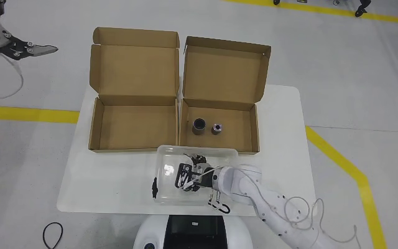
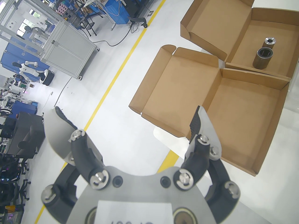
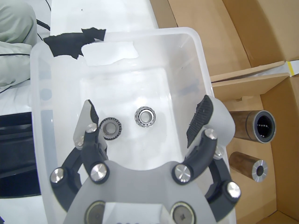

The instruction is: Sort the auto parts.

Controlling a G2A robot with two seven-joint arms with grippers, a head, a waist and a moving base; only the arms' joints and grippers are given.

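Right claw (image 3: 147,106) spread over bearings (image 3: 153,117), bores facing up.

We find two boxes side by side on the far half of the table (image 1: 280,124), the left box (image 1: 134,127) touching the right box (image 1: 239,142), with their lids (image 1: 134,68) folded back behind them. In the right box stand two cylinders close together, the big cylinder (image 1: 199,126) left of the small cylinder (image 1: 216,129). Just before the right box, by the table's near edge, sits the bin (image 1: 163,163). In it lie a bearing (image 3: 145,117) and, near it, a second bearing (image 3: 111,129). The right gripper (image 3: 147,106) hangs over the bin, with the second bearing just beside one finger (image 3: 93,115). The left gripper (image 1: 31,48) hangs over the floor (image 1: 348,62), well off the table's far left corner.
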